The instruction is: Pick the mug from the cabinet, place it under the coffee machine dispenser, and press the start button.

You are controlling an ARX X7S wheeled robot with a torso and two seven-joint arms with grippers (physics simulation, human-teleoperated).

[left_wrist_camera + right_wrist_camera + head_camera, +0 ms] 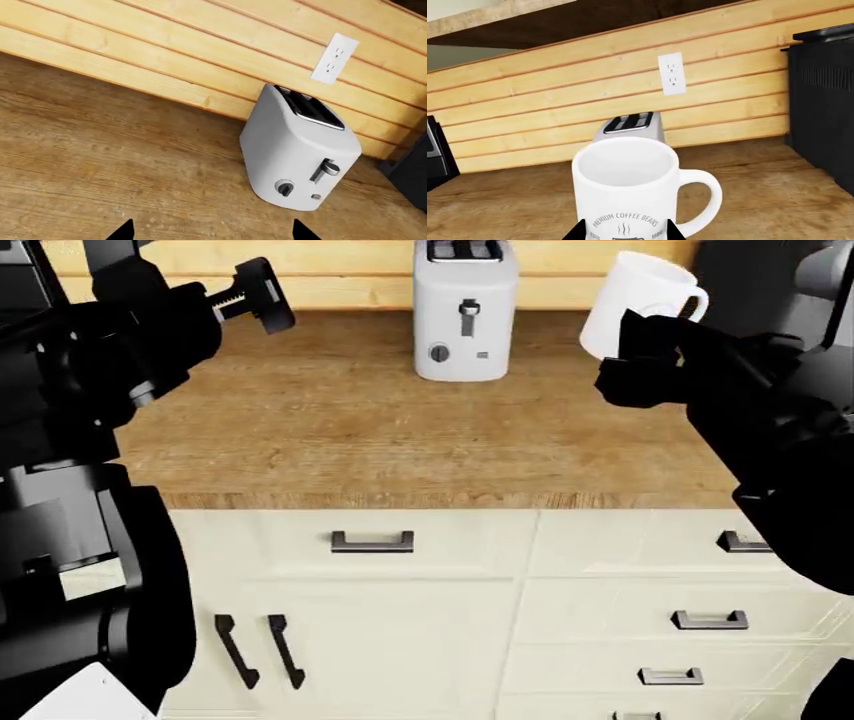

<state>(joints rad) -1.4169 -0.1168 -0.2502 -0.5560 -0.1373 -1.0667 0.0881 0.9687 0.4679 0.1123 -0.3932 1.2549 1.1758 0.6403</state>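
- Carrying is the step in hand, as I judge it: the white cylindrical mug with a loop handle [635, 302] is out of the cabinet and held above the wooden plank counter [400, 440], at the upper right of the head view.
- The right claw [625, 231] is closed on the mug's lower body; in the right wrist view its two black tips sit either side of the printed lettering, with the mug upright, its mouth open and empty, and its handle toward the frame's right.
- The tall dark-grey boxy coffee machine [824, 100] shows only as a dark slab at the right edge of both wrist views and the upper right of the head view; its dispenser and start button are not visible in any view.
- The next move, I judge, calls for swinging the mug rightward toward that machine, keeping it level, then lowering it under the spout.
- The white two-slot toaster [465, 308] stands against the wooden plank wall at top centre of the head view, left of the mug and apart from it.
- The left claw [251, 298] is raised at the upper left of the head view, its jaws spread and holding nothing; the left wrist view looks down at the toaster and a white wall socket [334, 58].
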